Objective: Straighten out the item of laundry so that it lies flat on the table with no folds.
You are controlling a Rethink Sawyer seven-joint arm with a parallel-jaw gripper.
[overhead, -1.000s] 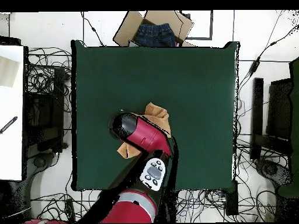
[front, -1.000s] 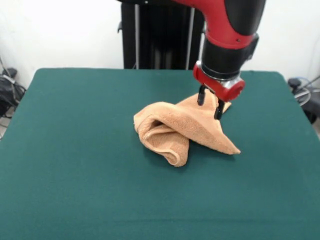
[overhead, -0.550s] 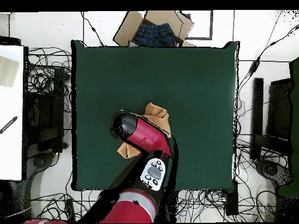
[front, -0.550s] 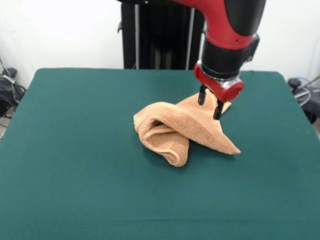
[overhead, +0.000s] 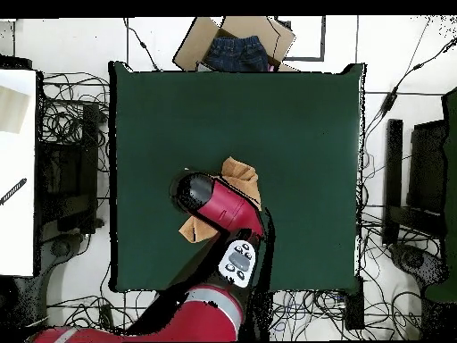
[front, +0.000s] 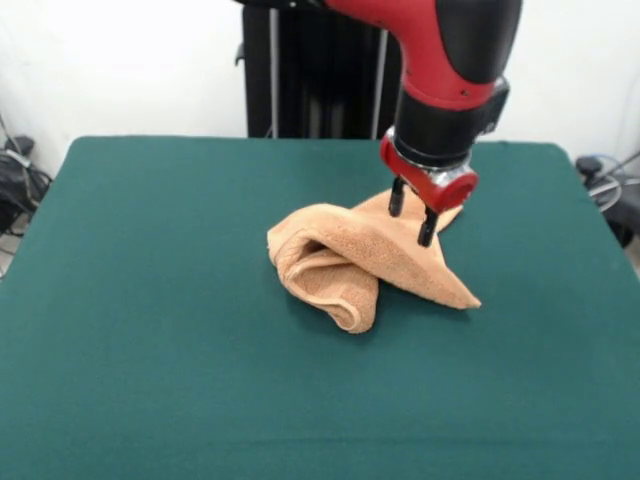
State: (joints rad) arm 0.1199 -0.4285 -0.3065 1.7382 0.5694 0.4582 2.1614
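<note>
Shifting slightly toward the towel's middle and lowering, the gripper (front: 411, 220) is hovering with fingers spread, pinching nothing. Nearest, the towel (front: 355, 258) is lying bunched mid-table (front: 150, 330), its front edge rolled under; farther back, its flat corner is probably being targeted.

There is one towel (front: 360, 258), crumpled, directly under the one gripper (front: 411, 220), on one green table (front: 150, 330). The gripper has two black fingers (front: 427, 227). In the overhead view, one cardboard box (overhead: 236, 43) with one blue garment (overhead: 237, 52) inside lies far beyond the gripper, off the table.
</note>
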